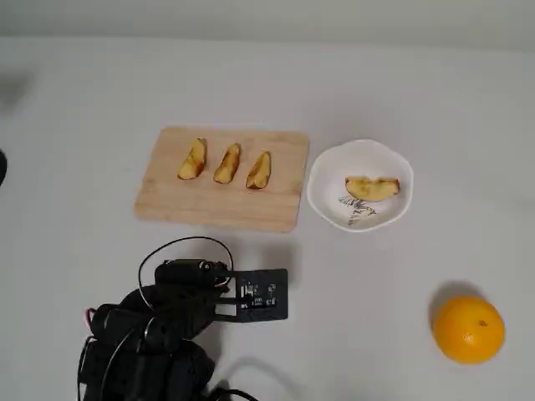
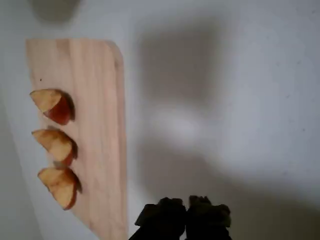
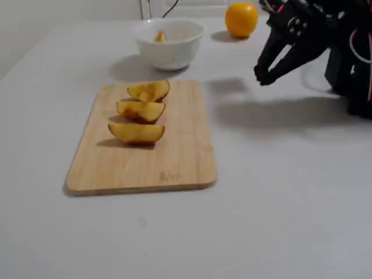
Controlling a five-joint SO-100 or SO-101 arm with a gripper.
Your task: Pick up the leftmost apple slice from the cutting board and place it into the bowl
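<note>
The apple slice [image 1: 372, 188], a broad browned wedge, lies inside the white scalloped bowl [image 1: 324, 199]; in the fixed view only its tip [image 3: 158, 36] shows over the bowl's wall [image 3: 168, 55]. Left of the bowl in the overhead view lies the light-wood cutting board [image 1: 217, 207], carrying three slimmer wedges [image 1: 227, 164] in a row. My gripper [image 3: 263, 75] hovers over bare table to the right of the board in the fixed view, shut and holding nothing. In the wrist view its dark fingertips [image 2: 172, 210] meet at the bottom edge, beside the board [image 2: 100, 125].
An orange [image 1: 468, 328] sits on the table at the lower right of the overhead view, behind the bowl in the fixed view [image 3: 241, 18]. The folded arm [image 1: 167, 326] with its cables fills the lower left of the overhead view. White table surrounds everything.
</note>
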